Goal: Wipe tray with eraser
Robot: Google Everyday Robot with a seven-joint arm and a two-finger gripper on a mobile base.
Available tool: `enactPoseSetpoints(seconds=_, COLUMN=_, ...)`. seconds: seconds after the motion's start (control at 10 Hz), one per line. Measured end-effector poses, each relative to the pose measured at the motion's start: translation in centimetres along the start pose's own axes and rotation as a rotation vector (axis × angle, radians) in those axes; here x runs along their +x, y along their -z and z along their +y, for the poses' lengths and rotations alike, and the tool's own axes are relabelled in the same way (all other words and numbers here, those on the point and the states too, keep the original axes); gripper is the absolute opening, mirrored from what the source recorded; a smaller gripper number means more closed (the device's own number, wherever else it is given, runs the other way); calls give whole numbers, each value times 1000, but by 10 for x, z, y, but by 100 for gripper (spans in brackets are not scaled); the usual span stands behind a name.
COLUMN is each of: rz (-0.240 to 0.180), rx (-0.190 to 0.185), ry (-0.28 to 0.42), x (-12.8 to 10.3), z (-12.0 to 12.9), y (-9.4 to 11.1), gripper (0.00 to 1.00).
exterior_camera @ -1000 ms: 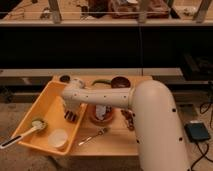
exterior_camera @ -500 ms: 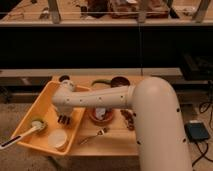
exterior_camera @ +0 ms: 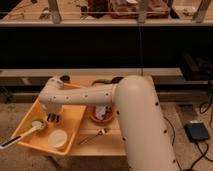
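The yellow-orange tray lies on the left part of the wooden table. My arm reaches down into it from the right. My gripper points down over the middle of the tray floor. It is shut on the eraser, a small dark block with faint lighter stripes. The eraser is just right of the brush head.
A white-handled brush with a greenish head and a white round cup lie in the tray. A reddish-brown bowl and a fork sit on the table to the right. A black box lies on the floor.
My gripper has moved left over the tray floor with the eraser, from near the tray's right side to beside the brush head.
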Motion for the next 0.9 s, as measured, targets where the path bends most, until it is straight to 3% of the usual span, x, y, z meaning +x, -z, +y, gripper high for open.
enactPoseSetpoints(seconds=0.2, rz=-11, rx=19, ry=1, x=13, z=-7, y=0, gripper=0)
enactPoseSetpoints(seconds=0.4, rz=-15, rx=18, ry=-34, x=39, z=2, y=-9, gripper=0)
enactPoseSetpoints(seconds=0.9, rz=-1, rx=-16, ry=-174, x=69, z=54, y=-19, gripper=0)
